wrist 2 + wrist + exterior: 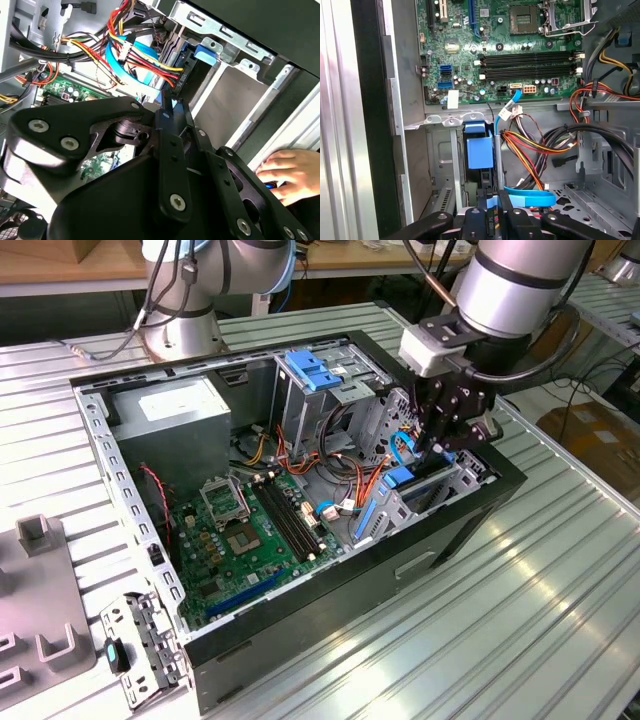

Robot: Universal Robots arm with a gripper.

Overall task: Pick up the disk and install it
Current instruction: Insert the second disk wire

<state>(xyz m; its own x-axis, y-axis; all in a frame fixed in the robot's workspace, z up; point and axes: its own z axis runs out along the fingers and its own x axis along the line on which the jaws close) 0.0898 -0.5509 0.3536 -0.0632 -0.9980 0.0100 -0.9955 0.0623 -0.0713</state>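
Observation:
The disk (428,492) sits tilted in the drive cage at the front corner of the open computer case (120,490), on the exterior view's right. Its blue side rail (399,478) shows at the cage mouth. In the first wrist view the disk's blue end (480,147) lies in the bay just beyond my fingers. In the second wrist view the blue tab (206,52) sticks up beside a flat grey face. My gripper (438,448) hangs right above the cage, fingers (167,112) drawn together, tips close to the disk's end among the cables.
Red, yellow and blue cables (530,150) crowd the space beside the bay. The case also holds a green motherboard (250,525), a grey power supply box (175,410) and a blue bracket (315,370). A hand (287,172) rests outside the case. Grey fixtures (40,535) stand at the exterior view's left.

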